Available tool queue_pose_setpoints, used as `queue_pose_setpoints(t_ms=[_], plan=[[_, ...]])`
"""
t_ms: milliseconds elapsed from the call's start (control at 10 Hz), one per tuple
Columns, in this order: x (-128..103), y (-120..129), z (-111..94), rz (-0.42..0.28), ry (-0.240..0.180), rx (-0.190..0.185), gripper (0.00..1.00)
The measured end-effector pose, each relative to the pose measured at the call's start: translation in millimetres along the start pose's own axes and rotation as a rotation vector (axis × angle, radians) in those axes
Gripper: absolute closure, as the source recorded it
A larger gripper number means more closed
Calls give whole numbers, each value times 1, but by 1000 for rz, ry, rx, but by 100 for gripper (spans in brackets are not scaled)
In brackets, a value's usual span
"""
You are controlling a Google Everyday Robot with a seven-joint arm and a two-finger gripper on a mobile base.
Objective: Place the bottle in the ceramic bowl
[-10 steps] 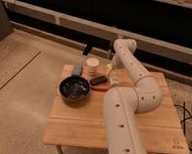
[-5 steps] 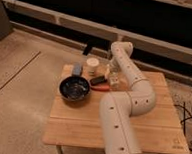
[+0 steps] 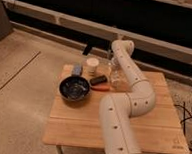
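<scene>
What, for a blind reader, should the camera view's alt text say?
Robot arm reaches over a wooden table, end effector closed beside the bottle near the far edge. The empty black bowl sits apart, picture-left.

Tabletop (image 3: 156,121): pale wood slats, matt.
Ceramic bowl (image 3: 62,89): glossy black glaze, pale speckles inside.
Bottle (image 3: 113,78): whitish, partly see-through.
Gripper (image 3: 111,68): near the tabletop's far edge, closed beside the bottle.
Arm (image 3: 133,102): smooth cream shell, slight sheen.
Cup (image 3: 92,66): matt cream.
</scene>
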Motion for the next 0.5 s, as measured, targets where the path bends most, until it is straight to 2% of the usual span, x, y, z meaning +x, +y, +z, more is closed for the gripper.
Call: queue_pose_setpoints(t_ms=[300,500], plan=[[-27,-3,-28,-28,-87,36,100],[-36,-13,-42,-27,-119,77,100]])
